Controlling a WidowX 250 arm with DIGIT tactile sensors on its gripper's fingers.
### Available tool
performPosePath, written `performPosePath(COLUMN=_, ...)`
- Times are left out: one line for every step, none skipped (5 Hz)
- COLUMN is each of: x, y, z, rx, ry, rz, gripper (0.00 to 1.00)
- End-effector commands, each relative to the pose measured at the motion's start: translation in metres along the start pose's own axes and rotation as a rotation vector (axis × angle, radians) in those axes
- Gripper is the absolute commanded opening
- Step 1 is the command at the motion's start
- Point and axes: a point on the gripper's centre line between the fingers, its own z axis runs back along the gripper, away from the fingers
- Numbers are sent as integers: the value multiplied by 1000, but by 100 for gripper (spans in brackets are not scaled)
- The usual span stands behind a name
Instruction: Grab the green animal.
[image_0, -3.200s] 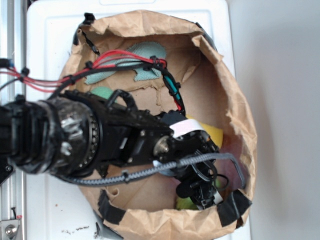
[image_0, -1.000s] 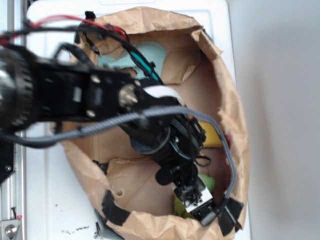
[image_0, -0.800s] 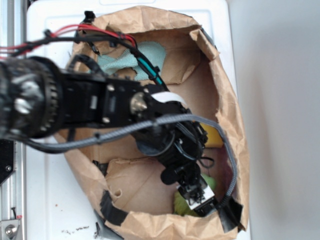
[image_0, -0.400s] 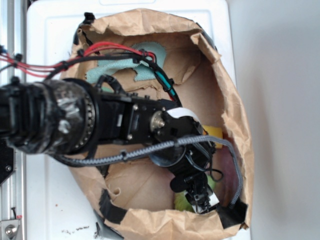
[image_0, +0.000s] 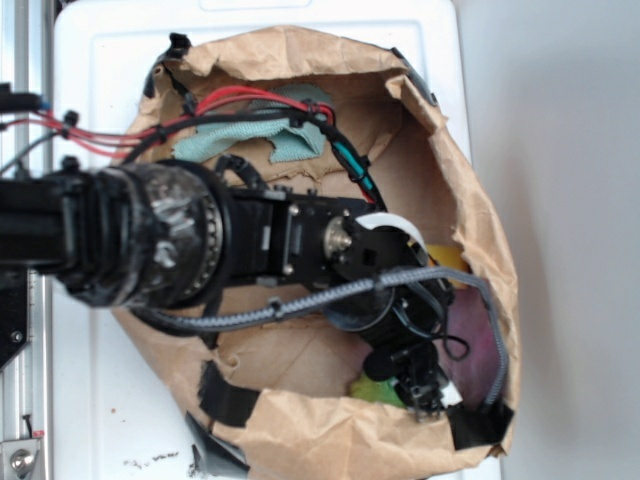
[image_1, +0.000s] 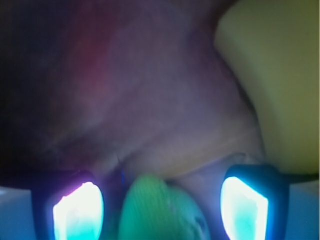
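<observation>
The green animal (image_0: 372, 388) is a lime-green plush lying low inside the brown paper bag (image_0: 470, 190), close to its near wall. My gripper (image_0: 425, 393) reaches down into the bag right beside it, and the arm hides most of the toy. In the wrist view the green animal (image_1: 160, 212) sits between my two glowing fingertips (image_1: 78, 211), with a gap showing on each side. The gripper (image_1: 161, 210) is open around it.
A pale teal cloth (image_0: 240, 140) lies at the bag's far end under red and black cables. A yellow object (image_0: 452, 255) and a pink-purple thing (image_0: 472, 335) lie by the right wall. Black tape (image_0: 480, 425) patches the bag's near rim. The bag stands on a white surface (image_0: 110, 50).
The arm shifted slightly to the right in the bag. The gripper moved slightly to the right, next to the green animal, and stayed open.
</observation>
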Motion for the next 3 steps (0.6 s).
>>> performPosePath(x=-11, y=-5, z=-19, rx=10, ry=48, rz=-64, gripper=100)
performPosePath(x=-11, y=-5, z=-15, rx=16, ry=36, rz=-69, gripper=0)
performPosePath(x=-12, y=-10, z=-3, rx=2, ry=26, rz=-84, gripper=0)
